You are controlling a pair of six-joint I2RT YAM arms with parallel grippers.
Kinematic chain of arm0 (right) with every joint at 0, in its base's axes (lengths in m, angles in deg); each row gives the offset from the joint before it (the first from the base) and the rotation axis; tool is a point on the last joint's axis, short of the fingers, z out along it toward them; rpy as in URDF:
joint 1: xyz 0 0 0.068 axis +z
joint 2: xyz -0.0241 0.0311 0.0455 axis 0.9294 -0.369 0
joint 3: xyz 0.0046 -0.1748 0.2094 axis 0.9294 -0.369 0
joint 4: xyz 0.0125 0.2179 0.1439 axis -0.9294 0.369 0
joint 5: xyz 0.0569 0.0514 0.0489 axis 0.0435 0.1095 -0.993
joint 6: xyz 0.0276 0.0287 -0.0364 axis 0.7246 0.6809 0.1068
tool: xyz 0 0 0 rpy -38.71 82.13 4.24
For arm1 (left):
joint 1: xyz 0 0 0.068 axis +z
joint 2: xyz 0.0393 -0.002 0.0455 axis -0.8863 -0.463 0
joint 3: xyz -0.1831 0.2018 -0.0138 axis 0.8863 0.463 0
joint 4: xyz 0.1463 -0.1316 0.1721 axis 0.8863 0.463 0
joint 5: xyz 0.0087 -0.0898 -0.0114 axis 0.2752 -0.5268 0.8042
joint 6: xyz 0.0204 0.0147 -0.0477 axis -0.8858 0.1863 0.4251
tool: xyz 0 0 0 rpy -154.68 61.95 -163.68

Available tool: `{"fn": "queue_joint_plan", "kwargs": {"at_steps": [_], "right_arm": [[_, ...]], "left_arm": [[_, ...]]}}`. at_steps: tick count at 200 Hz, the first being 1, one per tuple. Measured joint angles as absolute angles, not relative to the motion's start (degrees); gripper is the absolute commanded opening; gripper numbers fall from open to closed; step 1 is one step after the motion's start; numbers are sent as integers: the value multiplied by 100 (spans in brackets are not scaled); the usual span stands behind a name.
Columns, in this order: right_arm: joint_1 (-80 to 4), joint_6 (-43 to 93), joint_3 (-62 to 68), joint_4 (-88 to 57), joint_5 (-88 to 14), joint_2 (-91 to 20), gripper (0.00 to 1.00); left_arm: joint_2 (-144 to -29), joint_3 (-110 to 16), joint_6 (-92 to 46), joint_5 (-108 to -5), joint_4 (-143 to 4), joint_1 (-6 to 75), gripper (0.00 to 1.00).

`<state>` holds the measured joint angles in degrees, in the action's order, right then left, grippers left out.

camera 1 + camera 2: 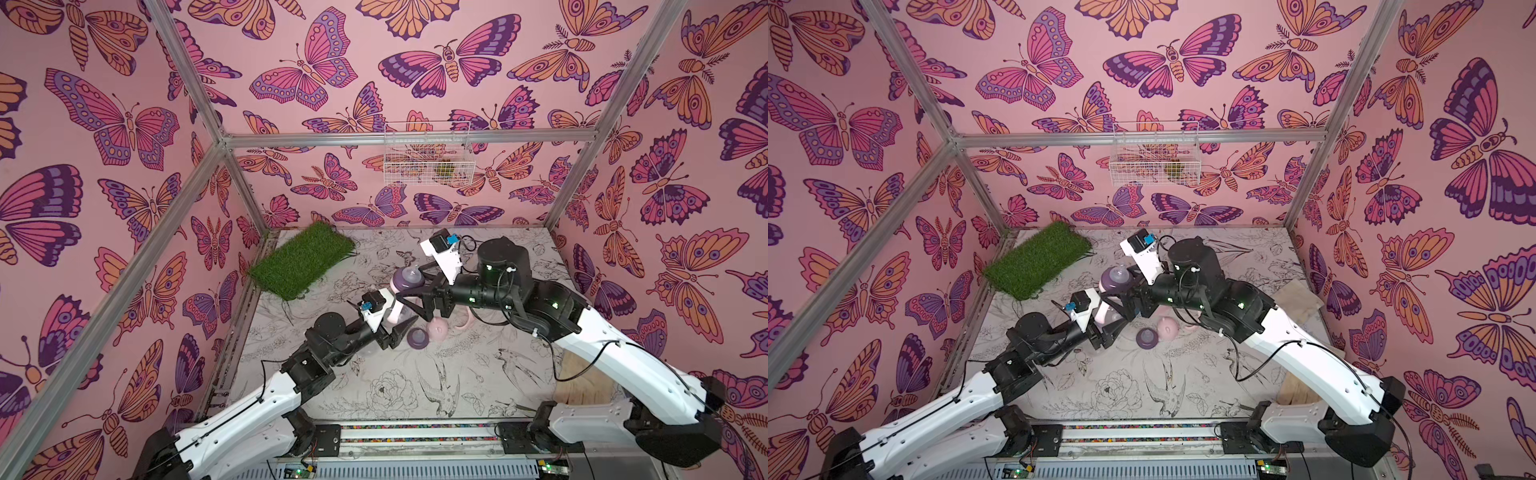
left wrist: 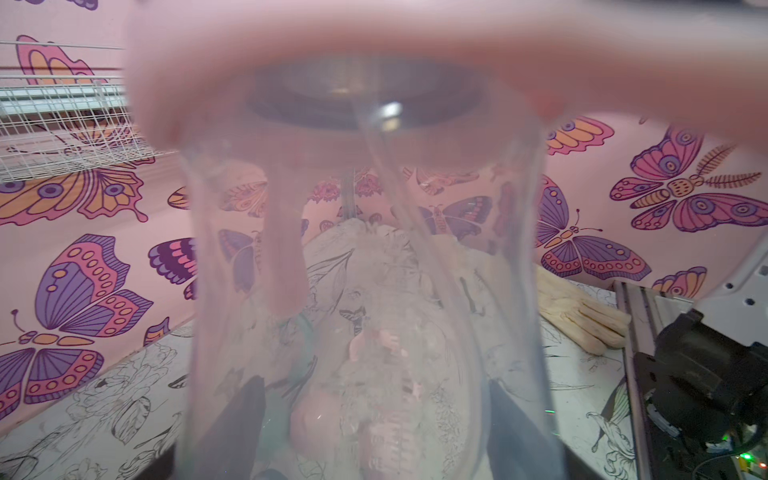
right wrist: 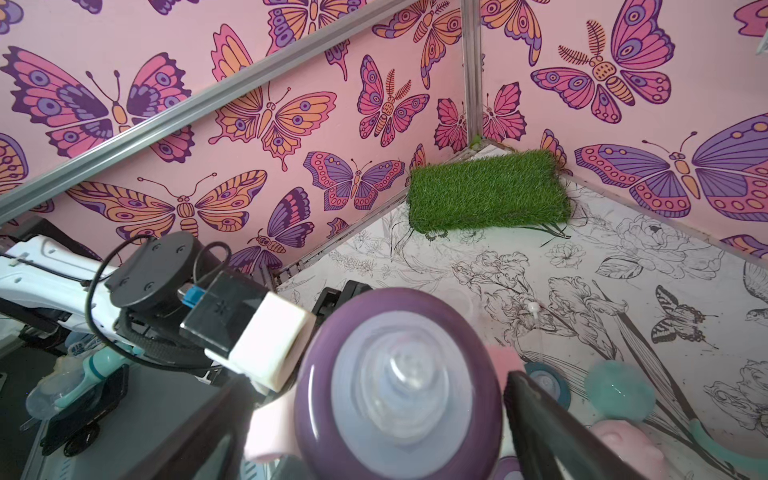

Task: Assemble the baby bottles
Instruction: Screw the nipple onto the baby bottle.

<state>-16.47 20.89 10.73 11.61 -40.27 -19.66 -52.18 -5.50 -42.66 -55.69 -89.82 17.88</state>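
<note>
Two grippers meet over one bottle (image 1: 400,315), which is held off the table (image 1: 374,395) a short way in front of the grass mat (image 1: 303,259), toward the robot's base and to the mat's right. The left gripper (image 2: 376,419) is clamped on the clear body, with a dark finger (image 2: 241,419) pressed against each side. The bottle is nearly upright, its top end pointing up. That end carries a pink two-handled ring (image 2: 374,37) and, above it, a purple collar (image 1: 407,279) with a clear nipple (image 3: 403,374). Whether the collar is screwed fully home cannot be told.

The right gripper (image 3: 380,378) straddles the collar with its jaws spread wide. In the right wrist view one finger (image 3: 540,415) stands just beside the purple rim, and the other is clear of it, with pink ring showing in the gap.

Further from the mat than the held bottle, a loose purple collar (image 1: 417,337) lies flat on the table. A pink domed cap (image 1: 438,330) is just beside it. Beyond the cap, a pink handle piece (image 1: 466,325) is partly hidden under the right arm. A teal cap (image 3: 619,395) sits on the table near these.

A white wire basket (image 1: 428,153) hangs on the back wall, up and to the right of the mat.
</note>
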Motion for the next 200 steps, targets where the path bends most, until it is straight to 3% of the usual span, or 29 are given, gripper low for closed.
{"fn": "queue_joint_plan", "kwargs": {"at_steps": [60,140,172,200], "right_arm": [[-1665,2102,885,715,-4204,-1920,82],[-1684,1956,725,436,-4376,-1783,38],[-1684,1956,721,405,-4413,-1780,28],[-1684,1956,718,401,-4396,-1778,22]], "left_arm": [[-5272,-550,-3938,-6282,-9314,1893,0],[-5408,-518,-3595,-7029,-9650,2053,0],[-5412,-489,-3494,-7138,-9742,2090,0],[-5412,-489,-3483,-7141,-9742,2094,69]]}}
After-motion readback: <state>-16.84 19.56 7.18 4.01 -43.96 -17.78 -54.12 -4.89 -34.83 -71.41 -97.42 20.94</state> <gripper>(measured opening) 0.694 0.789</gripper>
